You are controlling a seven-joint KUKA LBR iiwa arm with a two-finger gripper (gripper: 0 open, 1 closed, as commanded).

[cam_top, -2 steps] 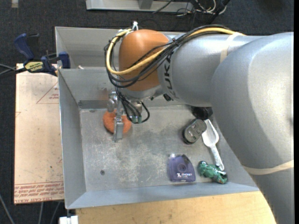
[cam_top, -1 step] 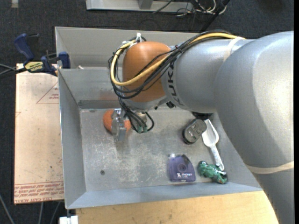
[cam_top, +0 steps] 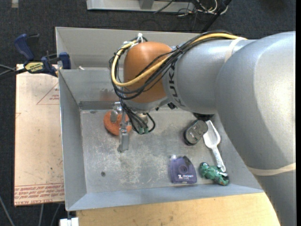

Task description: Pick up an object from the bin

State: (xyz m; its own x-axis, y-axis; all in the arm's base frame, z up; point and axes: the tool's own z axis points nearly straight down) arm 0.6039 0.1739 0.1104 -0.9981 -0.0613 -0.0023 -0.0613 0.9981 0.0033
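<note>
Gripper stood low in the grey bin, just right of an orange disc, its open-or-closed state impossible to tell, white spoon well apart.

My arm reaches in from the right, bent downward; its orange wrist cover (looped with yellow and black cables) sits above my gripper, which points straight down.

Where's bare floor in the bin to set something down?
Front-left bin floor is bare, bordered by the left wall, front wall and purple packet. Also a strip between the tool and the dark round thing. Crowded: front right, with white spoon and green toy; orange thing beside the tool.
</note>
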